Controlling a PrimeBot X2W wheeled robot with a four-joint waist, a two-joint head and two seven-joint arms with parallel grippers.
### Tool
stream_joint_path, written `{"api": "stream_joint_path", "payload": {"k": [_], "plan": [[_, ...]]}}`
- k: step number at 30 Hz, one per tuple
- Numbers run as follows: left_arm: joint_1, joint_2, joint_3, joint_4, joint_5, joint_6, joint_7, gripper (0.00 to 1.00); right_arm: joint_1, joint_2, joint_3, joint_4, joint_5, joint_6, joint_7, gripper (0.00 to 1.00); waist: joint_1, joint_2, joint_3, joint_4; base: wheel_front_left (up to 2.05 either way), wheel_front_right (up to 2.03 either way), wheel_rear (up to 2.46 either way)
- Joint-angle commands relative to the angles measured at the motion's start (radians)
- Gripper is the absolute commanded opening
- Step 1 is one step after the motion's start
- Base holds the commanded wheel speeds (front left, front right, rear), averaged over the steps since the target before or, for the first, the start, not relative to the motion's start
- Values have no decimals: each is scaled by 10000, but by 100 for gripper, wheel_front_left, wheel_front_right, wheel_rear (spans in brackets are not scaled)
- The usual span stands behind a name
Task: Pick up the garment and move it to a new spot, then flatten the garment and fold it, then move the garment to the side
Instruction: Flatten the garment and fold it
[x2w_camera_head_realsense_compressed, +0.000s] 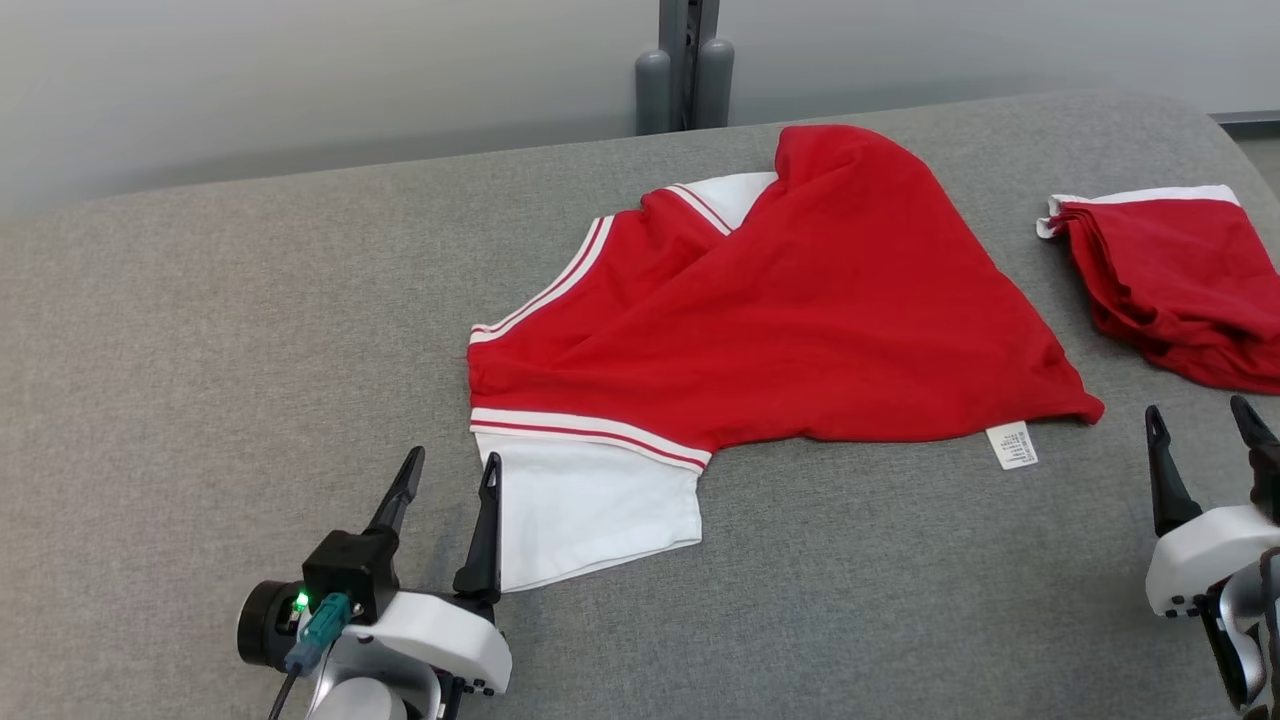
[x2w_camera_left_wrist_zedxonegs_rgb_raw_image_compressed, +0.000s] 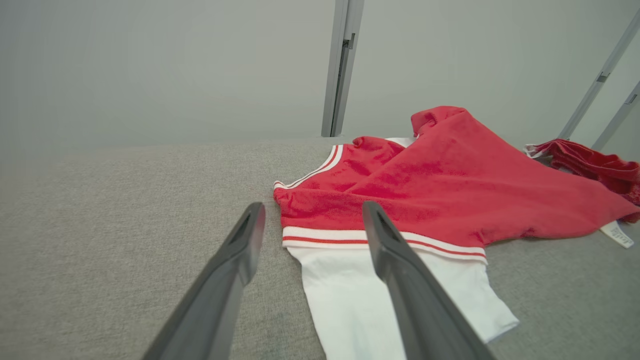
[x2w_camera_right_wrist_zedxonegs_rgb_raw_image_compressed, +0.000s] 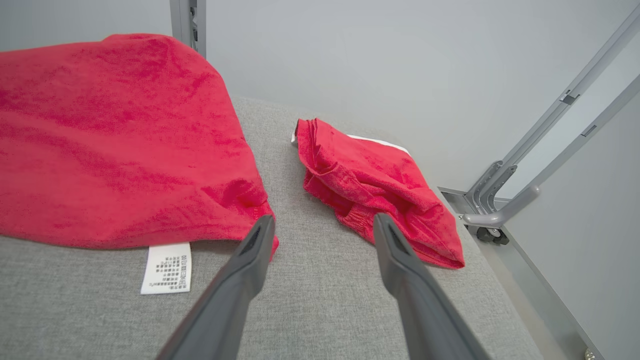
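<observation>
Red-and-white garment (x2w_camera_head_realsense_compressed: 780, 310) lies loosely folded mid-counter (x2w_camera_head_realsense_compressed: 200, 350). Left pincer (x2w_camera_head_realsense_compressed: 452, 460) released, empty, at its white panel (x2w_camera_head_realsense_compressed: 590, 510). Right pincer (x2w_camera_head_realsense_compressed: 1197, 410) released, empty, near the label (x2w_camera_head_realsense_compressed: 1012, 445). Second red garment (x2w_camera_head_realsense_compressed: 1180, 280) far right.

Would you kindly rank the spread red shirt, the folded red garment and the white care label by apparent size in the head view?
Largest: spread red shirt.
Next: folded red garment, cut off at the frame's edge.
Smallest: white care label.
</observation>
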Motion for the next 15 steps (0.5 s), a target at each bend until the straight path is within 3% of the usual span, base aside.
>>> {"api": "stream_joint_path", "payload": {"k": [1,12,15], "plan": [[-217,49,-31,193,-106,-77,35,100,122,-18,-68,-188,120,0,-46,100,0,0,-52,-93,0,0,0],[-2388,45,-268,3494,-922,-453,1375,100,518,291,50,-1979,676,0,73,100,0,0,146,-621,0,0,0],[-2917,122,-248,4339,-881,-192,1813,100,544,308,131,-2262,723,1,125,100,0,0,225,-779,0,0,0]]}}
